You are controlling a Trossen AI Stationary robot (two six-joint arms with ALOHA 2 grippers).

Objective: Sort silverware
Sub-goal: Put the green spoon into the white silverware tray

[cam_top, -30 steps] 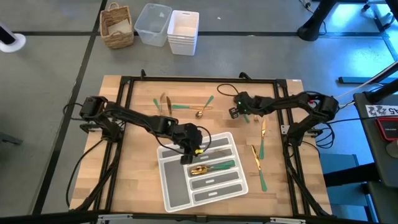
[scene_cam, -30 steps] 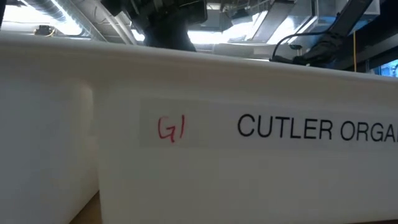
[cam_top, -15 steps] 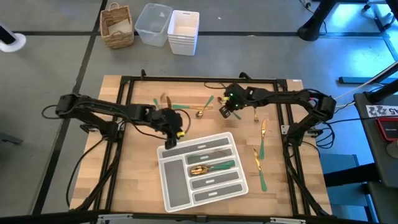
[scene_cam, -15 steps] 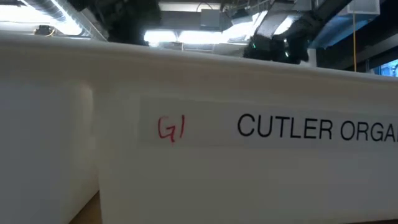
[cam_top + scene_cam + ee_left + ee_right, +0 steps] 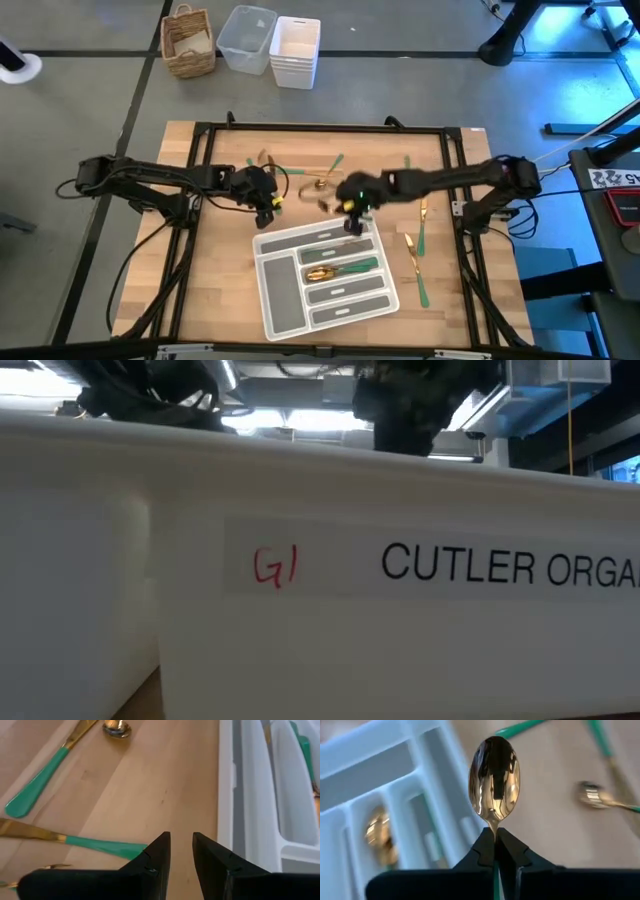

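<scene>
The right claw [image 5: 495, 851] is clamped on a spoon [image 5: 494, 782], pinching its neck so the gold bowl stands up past the fingertips. In the high view that claw [image 5: 352, 200] hangs above the desk [image 5: 220, 290] just off the tray's [image 5: 285, 320] 12 o'clock edge. Below it the wrist view shows the tray's compartments, one with a gold head [image 5: 380, 837] lying in it.

The left claw [image 5: 181, 854] has its fingers a narrow gap apart and grips nothing. In the high view it [image 5: 262, 192] sits at about 10 o'clock from the tray, close to the desk. Its wrist view shows a green-handled piece [image 5: 75, 842] lying on the wood right at its fingertips, and a second spoon [image 5: 60, 762] farther out, well away from the tray wall [image 5: 226, 795].

On the desk in the high view, loose pieces lie at 12 o'clock from the tray, among them a green handle [image 5: 333, 163]. Three more lie at 3 o'clock from it: one [image 5: 423, 215] near the right arm, one [image 5: 410, 255] lower, one [image 5: 422, 292] lowest. Inside the tray lie a spoon and a green-handled piece [image 5: 345, 268] in the middle slot.

The low view is filled by a white wall lettered "CUTLER ORGA" [image 5: 500, 565].
</scene>
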